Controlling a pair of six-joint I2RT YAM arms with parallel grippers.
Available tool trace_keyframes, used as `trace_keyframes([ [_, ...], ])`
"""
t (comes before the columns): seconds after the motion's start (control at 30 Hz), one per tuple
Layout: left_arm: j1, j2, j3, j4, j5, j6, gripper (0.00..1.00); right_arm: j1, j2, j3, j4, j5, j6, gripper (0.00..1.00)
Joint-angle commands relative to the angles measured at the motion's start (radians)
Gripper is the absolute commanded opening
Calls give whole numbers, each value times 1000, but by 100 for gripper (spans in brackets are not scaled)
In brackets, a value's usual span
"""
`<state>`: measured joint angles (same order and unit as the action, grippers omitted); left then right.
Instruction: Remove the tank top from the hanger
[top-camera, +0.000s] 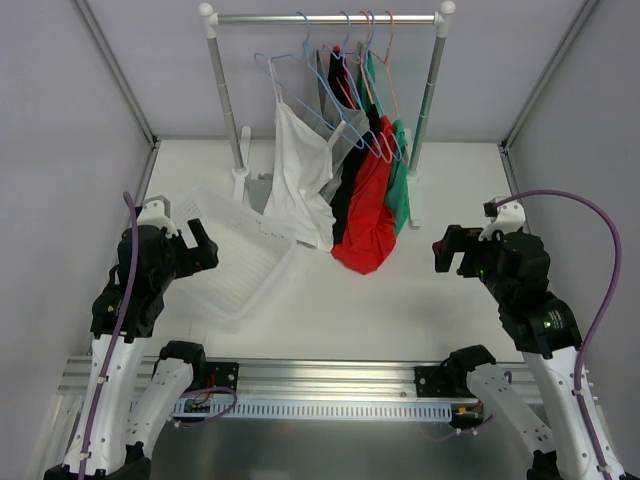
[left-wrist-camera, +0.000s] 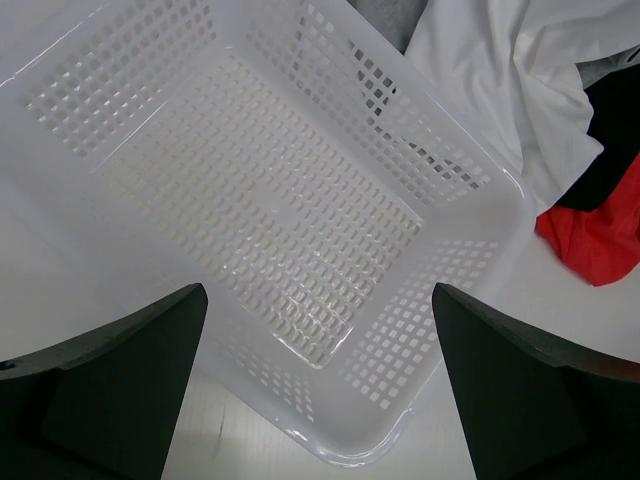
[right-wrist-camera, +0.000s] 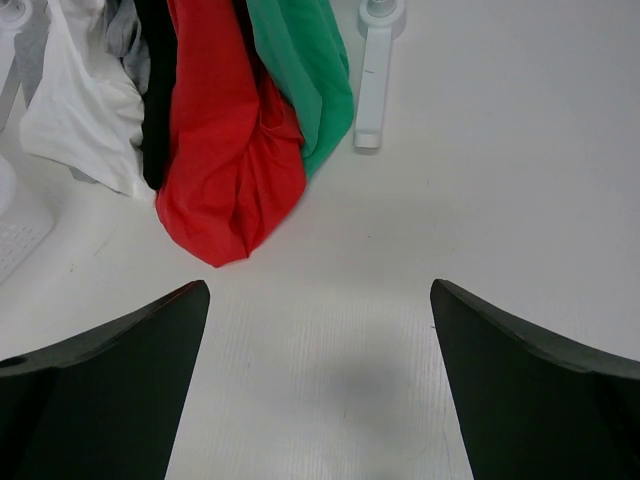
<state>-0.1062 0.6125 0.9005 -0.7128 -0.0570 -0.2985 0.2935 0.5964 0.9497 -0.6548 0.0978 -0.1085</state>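
Note:
The white tank top (top-camera: 298, 175) hangs by thin straps on the light blue wire hanger (top-camera: 300, 72), leftmost on the rail; its hem reaches the table. Its fabric also shows in the left wrist view (left-wrist-camera: 510, 70) and the right wrist view (right-wrist-camera: 80, 110). My left gripper (top-camera: 203, 243) is open and empty above the white basket, left of the tank top. My right gripper (top-camera: 447, 248) is open and empty over bare table, right of the hanging garments.
A white perforated basket (top-camera: 232, 290) lies tilted at the left (left-wrist-camera: 480, 250). A garment rack (top-camera: 325, 17) holds grey, black, red (top-camera: 368, 215) and green (top-camera: 400, 185) garments on other hangers. The rack's white foot (right-wrist-camera: 372, 80) stands on the table. Grey walls enclose the sides.

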Motion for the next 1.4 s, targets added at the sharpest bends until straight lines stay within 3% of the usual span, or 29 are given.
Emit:
trace_keyframes([
  [0.0, -10, -13, -3, 27, -12, 2, 99, 7, -1, 38, 27, 13, 13, 99],
  [0.13, -10, -20, -5, 27, -23, -2, 99, 7, 0, 49, 46, -23, 15, 100],
  [0.37, -10, -30, -9, 29, -29, -11, 99, 7, 66, 132, 142, -248, 55, 99],
  [0.63, -10, -13, -15, 30, -41, -31, 99, 13, 323, 386, 256, -455, 73, 99],
  [0.83, -10, 18, -15, 32, -4, -34, 99, 76, 532, 615, 273, -445, -8, 100],
  [1.0, -10, 36, -15, 32, 20, -36, 99, 128, 739, 820, 261, -308, -101, 98],
  [1.37, -10, 35, -18, 29, -26, -34, 99, 193, 1131, 1223, 172, -303, -230, 94],
])
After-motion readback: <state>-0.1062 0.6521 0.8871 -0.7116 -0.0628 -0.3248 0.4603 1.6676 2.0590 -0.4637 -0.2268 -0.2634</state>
